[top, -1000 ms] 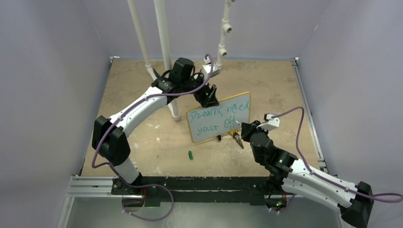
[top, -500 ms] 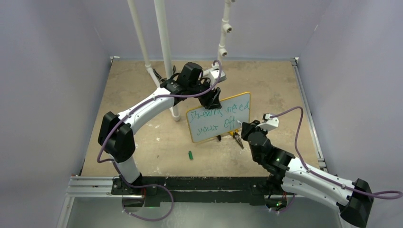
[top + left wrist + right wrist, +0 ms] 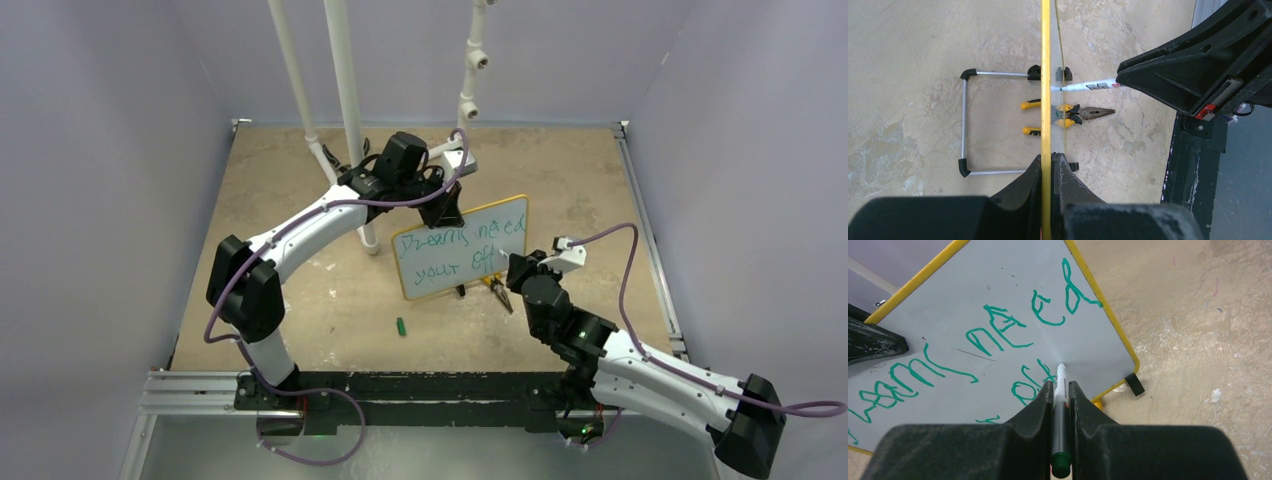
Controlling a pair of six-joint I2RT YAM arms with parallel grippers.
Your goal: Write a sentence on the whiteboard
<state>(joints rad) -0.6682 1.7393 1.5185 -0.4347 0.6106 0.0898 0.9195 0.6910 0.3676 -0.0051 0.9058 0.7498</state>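
A: Board position?

B: The whiteboard [image 3: 462, 247] stands tilted at the centre of the top view. It sits on the tan table [image 3: 300, 290], just right of the white pipes [image 3: 345, 110]. It has a yellow rim and black feet. In the left wrist view a wire stand [image 3: 964, 122] shows to the left of its edge.

A: Legible text?

B: The sentence [image 3: 458, 243] is written in green marker, in two lines. The upper line reads roughly "Dreams need". The lower line starts "your", then has a few letters I can't settle, something like "eff" or "off".

A: Left side?

B: The left gripper [image 3: 1046, 162] is pinched on the board's top rim, near its middle in the top view. One finger is pressed against each side of the yellow edge.

A: Right side?

B: The right gripper [image 3: 1060, 385] is clamped around a marker [image 3: 1060, 374] with a white barrel and a green butt end. The tip sits at the board face just right of the lower line's last letter, beneath "need". There is red print on the barrel in the left wrist view, too small to read.

A: Anything else?

B: Yellow-handled pliers [image 3: 1073, 114] lie flat at the board's foot, by its lower right corner in the top view. A small green piece [image 3: 400, 326], cap-shaped, lies alone on the table below the board's lower left corner, apart from it.
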